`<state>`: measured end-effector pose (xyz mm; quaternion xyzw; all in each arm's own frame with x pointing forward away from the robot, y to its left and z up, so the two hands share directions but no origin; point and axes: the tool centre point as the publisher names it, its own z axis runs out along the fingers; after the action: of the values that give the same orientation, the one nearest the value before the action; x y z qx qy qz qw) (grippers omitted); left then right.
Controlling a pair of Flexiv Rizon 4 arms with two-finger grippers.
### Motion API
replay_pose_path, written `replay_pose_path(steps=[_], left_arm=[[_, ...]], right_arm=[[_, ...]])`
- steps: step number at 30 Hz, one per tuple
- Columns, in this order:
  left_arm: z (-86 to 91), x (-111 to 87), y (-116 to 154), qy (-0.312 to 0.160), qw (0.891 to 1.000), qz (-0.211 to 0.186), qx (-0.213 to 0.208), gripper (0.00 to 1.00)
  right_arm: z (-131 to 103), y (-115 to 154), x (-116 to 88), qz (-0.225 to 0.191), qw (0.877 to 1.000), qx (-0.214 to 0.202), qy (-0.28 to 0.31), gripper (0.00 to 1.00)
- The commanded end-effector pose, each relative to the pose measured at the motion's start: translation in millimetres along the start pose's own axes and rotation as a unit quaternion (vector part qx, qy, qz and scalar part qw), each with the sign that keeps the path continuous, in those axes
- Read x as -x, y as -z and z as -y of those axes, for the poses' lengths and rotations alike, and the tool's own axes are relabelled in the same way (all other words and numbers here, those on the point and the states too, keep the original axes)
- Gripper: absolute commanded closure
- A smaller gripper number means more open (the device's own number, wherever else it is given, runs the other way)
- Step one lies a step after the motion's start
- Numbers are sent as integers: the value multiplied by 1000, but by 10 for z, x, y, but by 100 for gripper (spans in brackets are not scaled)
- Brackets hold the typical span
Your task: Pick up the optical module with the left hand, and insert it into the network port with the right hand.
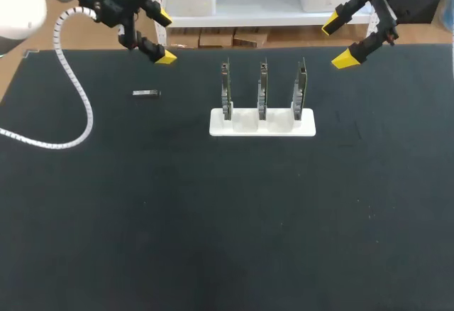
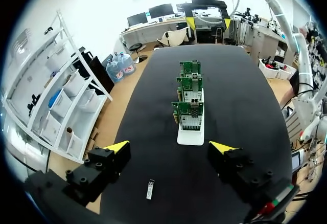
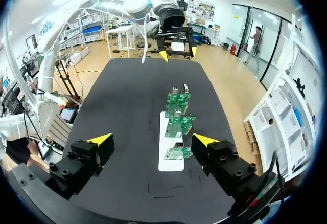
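Looking down from the head view: finding the left gripper (image 1: 164, 37) hanging at far left and the right gripper (image 1: 338, 41) at far right, both spread wide, holding nothing. Spotting the optical module (image 1: 146, 94) lying flat on the black table (image 1: 227, 226), just nearer than the left gripper, left of the white stand (image 1: 241, 128) carrying three upright circuit boards (image 1: 263, 87).

Looking through the left wrist: seeing the left gripper (image 2: 169, 147) gaping, the optical module (image 2: 150, 188) lying under it, touching neither finger.

Looking through the right wrist: seeing the right gripper (image 3: 152, 139) gaping and empty, the white stand (image 3: 171, 162) lying ahead.

Right claw (image 3: 152, 139) over worktop (image 3: 127, 106), fingers (image 3: 100, 139) spread; white stand (image 3: 171, 165) holding three green boards (image 3: 178, 126) just ahead.
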<state>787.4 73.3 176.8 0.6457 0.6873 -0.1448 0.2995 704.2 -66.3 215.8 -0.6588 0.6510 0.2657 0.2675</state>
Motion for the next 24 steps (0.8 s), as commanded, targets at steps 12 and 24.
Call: replay_pose_path(steps=[12, 24], left_arm=[[-99, -87, 24, 14, 999, -25, 19, 0], [-298, -381, 181, -11, 994, -105, 24, 0]], right_arm=[[-3, -1, 1, 0, 1000, -1, 0, 0], [-3, -1, 1, 0, 1000, -1, 0, 0]])
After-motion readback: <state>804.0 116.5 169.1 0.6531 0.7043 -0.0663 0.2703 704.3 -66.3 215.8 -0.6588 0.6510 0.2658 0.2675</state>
